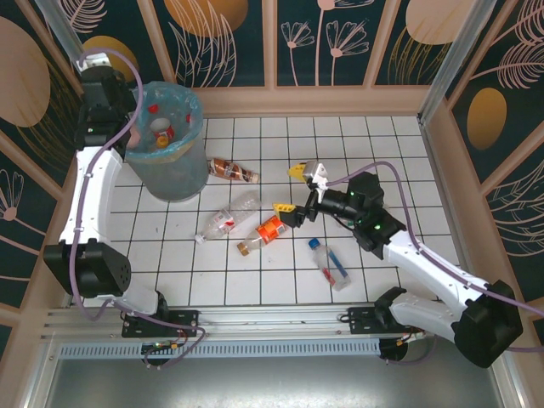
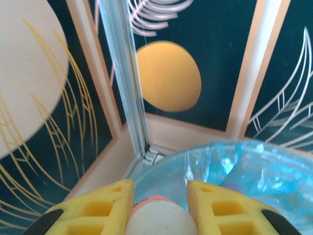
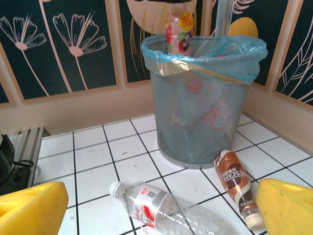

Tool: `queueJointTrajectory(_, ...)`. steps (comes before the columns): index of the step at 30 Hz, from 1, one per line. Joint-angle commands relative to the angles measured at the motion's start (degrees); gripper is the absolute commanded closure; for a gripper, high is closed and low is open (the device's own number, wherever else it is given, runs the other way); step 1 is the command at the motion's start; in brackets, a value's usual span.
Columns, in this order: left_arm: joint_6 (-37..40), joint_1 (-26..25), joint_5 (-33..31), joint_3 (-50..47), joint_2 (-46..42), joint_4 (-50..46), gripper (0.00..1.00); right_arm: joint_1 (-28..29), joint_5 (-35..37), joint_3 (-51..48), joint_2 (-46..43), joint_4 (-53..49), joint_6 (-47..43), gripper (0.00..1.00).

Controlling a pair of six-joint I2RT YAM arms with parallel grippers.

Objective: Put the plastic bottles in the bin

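My left gripper [image 2: 159, 196] is shut on a pink-labelled plastic bottle [image 2: 157, 218] and holds it upright over the bin [image 2: 244, 171]. From the right wrist, that bottle [image 3: 179, 32] stands above the rim of the grey mesh bin [image 3: 205, 103], which has a blue bag liner. From above, the bin [image 1: 167, 161] sits at the far left with bottles inside. My right gripper [image 1: 291, 189] hangs open and holds nothing. Near it on the tiles lie a clear red-labelled bottle [image 3: 161, 208], a brown bottle [image 3: 234, 183], an orange bottle [image 1: 265, 234] and a blue-capped bottle [image 1: 329, 263].
Patterned wall panels close the white tiled floor [image 1: 374, 161] on three sides. An aluminium post [image 2: 126, 83] stands in the corner behind the bin. The arm bases [image 1: 161, 321] sit on a rail at the near edge.
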Motion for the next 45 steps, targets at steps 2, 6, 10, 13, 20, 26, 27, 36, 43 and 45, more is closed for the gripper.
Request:
queueJointTrajectory(2, 0.3, 0.4, 5.3, -5.8, 0.3, 5.2, 1.00, 1.9, 1.7, 2.8, 1.7, -2.5, -3.0, 0.01)
queueJointTrajectory(6, 1.1, 0.4, 5.4, -8.7, 1.6, 5.9, 1.00, 3.8, 3.4, 4.1, 3.3, -4.7, -5.0, 0.01)
queueJointTrajectory(10, 1.8, 0.4, 5.6, -12.4, 1.7, 8.1, 1.00, 5.1, 5.1, 4.1, 4.1, -4.8, -6.0, 0.01)
queueJointTrajectory(13, 1.4, 0.4, 8.1, -13.7, 1.7, 9.2, 1.00, 5.4, 5.7, 4.1, 4.5, -4.5, -6.2, 0.01)
queueJointTrajectory(20, -1.5, 0.4, 15.6, -8.0, 1.4, 6.4, 1.00, 5.5, 6.7, 4.2, 4.8, -4.4, -6.4, 0.01)
queueJointTrajectory(26, -3.9, 0.4, 20.5, -4.2, -0.9, 5.2, 1.00, 5.5, 7.2, 4.2, 5.1, -4.4, -6.8, 0.01)
queueJointTrajectory(27, -3.7, 0.4, 20.1, -4.3, -1.2, 5.1, 1.00, 5.5, 7.2, 4.2, 5.3, -4.4, -6.8, 0.01)
queueJointTrajectory(36, 0.6, 0.4, 10.2, -6.5, 2.2, 5.2, 1.00, 5.6, 7.2, 4.4, 4.7, -5.6, -6.9, 0.01)
queueJointTrajectory(43, 1.1, 0.5, 8.4, -5.7, 7.1, 4.2, 1.00, 5.6, 8.4, 3.6, 3.0, -6.9, -7.4, 0.01)
queueJointTrajectory(45, 0.8, 0.5, 8.5, -6.1, 7.9, 4.1, 1.00, 5.6, 8.5, 3.5, 2.6, -7.4, -7.6, 0.01)
